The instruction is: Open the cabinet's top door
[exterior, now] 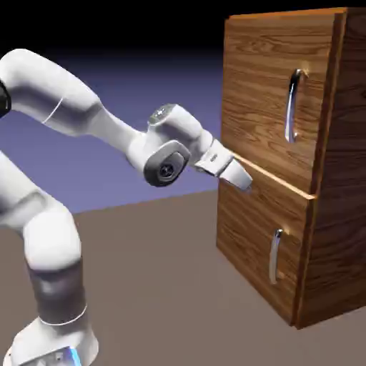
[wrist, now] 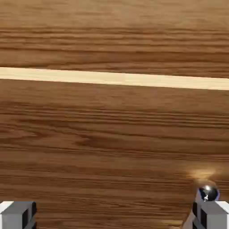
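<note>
The cabinet (exterior: 342, 186) of reddish-brown wood stands at the right of the exterior view. Its top door (exterior: 261, 78) is shut and carries a long curved silver handle (exterior: 292, 107). My gripper (exterior: 243, 177) is open and empty, its tips close to the pale seam (exterior: 286, 184) between the two doors, below and left of that handle. In the hand view wood grain fills the picture, crossed by the pale seam (wrist: 114, 78). The gripper (wrist: 114, 219) shows both grey fingertips (wrist: 18, 214) far apart. A shiny handle end (wrist: 208, 193) sits just above the right tip; I cannot tell whose it is.
The lower door (exterior: 250, 236) has a shorter silver handle (exterior: 274, 256). The brown table (exterior: 164, 286) runs from the arm's base to the cabinet's foot. The white arm (exterior: 86, 114) reaches in from the left.
</note>
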`<state>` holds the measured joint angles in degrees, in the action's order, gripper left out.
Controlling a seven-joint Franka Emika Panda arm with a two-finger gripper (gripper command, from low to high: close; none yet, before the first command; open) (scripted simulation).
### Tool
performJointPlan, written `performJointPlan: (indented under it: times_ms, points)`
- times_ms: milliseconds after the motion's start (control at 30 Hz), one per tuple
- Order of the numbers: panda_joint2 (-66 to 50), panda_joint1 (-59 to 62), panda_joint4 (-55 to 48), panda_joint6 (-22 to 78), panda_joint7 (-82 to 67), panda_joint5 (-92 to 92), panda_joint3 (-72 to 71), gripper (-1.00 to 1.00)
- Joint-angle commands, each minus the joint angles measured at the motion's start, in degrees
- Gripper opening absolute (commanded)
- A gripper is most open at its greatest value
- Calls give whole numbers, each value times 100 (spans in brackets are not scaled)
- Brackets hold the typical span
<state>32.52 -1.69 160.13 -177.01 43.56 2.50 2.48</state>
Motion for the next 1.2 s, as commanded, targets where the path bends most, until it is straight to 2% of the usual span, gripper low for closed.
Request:
performJointPlan:
  times_ms: [0, 433, 500, 667, 700, 1033, 1167]
  points:
    - [-12, -83, -72, -250, 91, 208, 206, 0]
    - [-161, -1161, -1010, -3488, 1277, 2904, 2874, 0]
    - [-163, -1174, -1021, -3525, 1291, 2935, 2905, 0]
    - [-1162, -1543, -1814, -3779, 1572, 2845, 3118, 0]
    - [-1162, -1543, -1814, -3779, 1572, 2845, 3118, -100]
    - [-535, 81, -974, -3710, 870, 1443, 1265, -100]
    - [-389, 903, -810, -3722, 1193, 1471, 552, -100]
